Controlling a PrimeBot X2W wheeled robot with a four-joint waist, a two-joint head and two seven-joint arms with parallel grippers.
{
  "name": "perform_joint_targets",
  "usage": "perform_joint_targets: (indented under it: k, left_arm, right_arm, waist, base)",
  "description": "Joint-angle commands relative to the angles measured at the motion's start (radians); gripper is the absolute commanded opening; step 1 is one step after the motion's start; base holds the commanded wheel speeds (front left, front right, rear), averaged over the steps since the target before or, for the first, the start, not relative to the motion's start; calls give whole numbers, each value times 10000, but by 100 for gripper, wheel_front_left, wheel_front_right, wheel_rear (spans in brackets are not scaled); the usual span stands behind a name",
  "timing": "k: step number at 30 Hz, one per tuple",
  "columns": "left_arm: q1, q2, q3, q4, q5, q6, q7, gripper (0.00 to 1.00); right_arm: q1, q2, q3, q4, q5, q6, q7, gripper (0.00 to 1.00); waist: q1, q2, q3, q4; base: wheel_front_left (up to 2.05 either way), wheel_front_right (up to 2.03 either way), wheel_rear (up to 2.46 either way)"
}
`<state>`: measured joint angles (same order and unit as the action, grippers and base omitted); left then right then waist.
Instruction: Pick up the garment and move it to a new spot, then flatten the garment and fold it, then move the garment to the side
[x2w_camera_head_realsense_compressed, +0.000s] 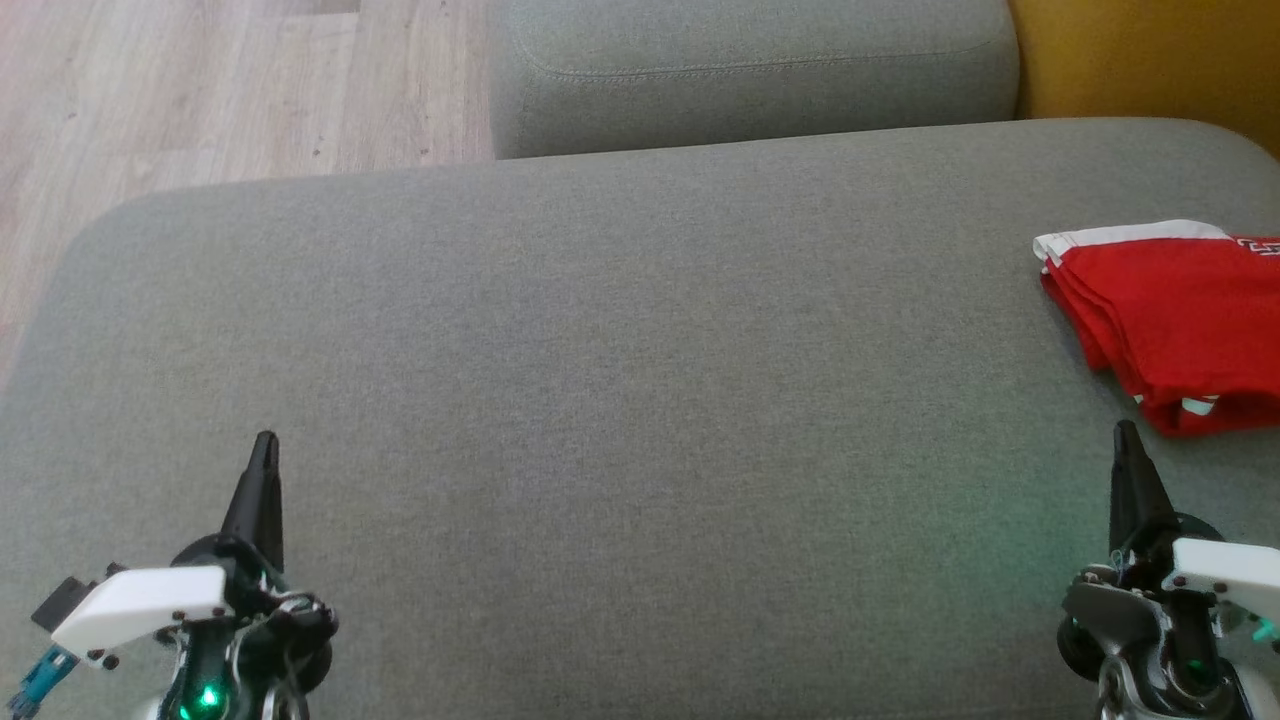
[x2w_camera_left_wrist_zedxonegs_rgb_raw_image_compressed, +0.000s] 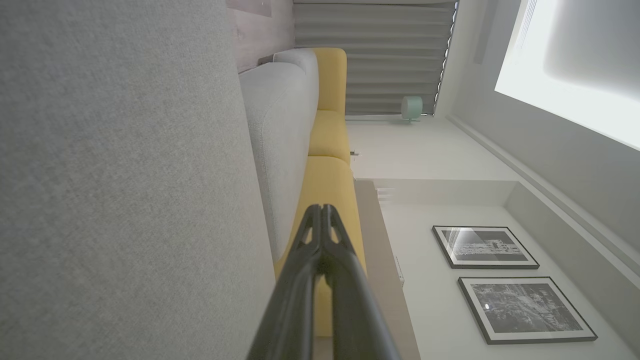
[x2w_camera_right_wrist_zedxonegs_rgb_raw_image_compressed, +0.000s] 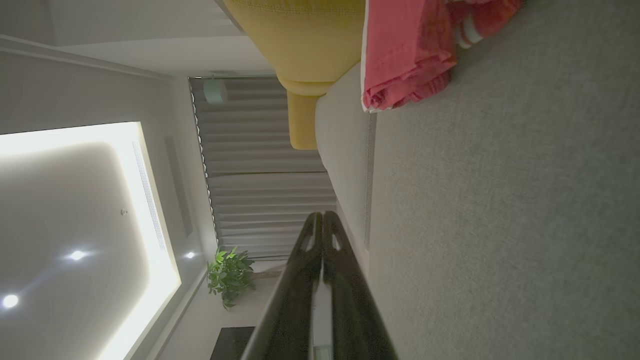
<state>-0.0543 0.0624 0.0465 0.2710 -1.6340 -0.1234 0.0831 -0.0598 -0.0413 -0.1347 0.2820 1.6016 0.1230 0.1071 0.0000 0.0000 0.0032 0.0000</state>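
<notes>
Two tools, the left tool (x2w_camera_head_realsense_compressed: 265, 440) and the right tool (x2w_camera_head_realsense_compressed: 1125, 428), have their fingers pressed together, pinching nothing. The folded red garment (x2w_camera_head_realsense_compressed: 1170, 310) lies on the grey sofa seat (x2w_camera_head_realsense_compressed: 600, 350) at far right, near the right tool, partly cut off by the frame. A wooden floor (x2w_camera_head_realsense_compressed: 200, 90) lies beyond.

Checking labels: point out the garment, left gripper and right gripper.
garment (x2w_camera_head_realsense_compressed: 1180, 310), head view, middle of the red top layer.
left gripper (x2w_camera_head_realsense_compressed: 265, 442), head view, shut fingertips.
right gripper (x2w_camera_head_realsense_compressed: 1125, 432), head view, shut fingertips.
</notes>
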Motion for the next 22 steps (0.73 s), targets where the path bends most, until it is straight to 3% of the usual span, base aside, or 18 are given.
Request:
perform_joint_targets:
  k: [1,22]
  left_arm:
    - [-511,99,368,-272,1,-73,57,0]
    - [-517,48,440,-269,61,-73,114,0]
  right_arm:
    - [-481,-89,208,-373,70,77,62,0]
    - [-481,-89,209,-372,70,77,61,0]
  waist:
    - [0,0,-1,0]
    - [0,0,-1,0]
  base:
    - [0,0,0]
    - [0,0,0]
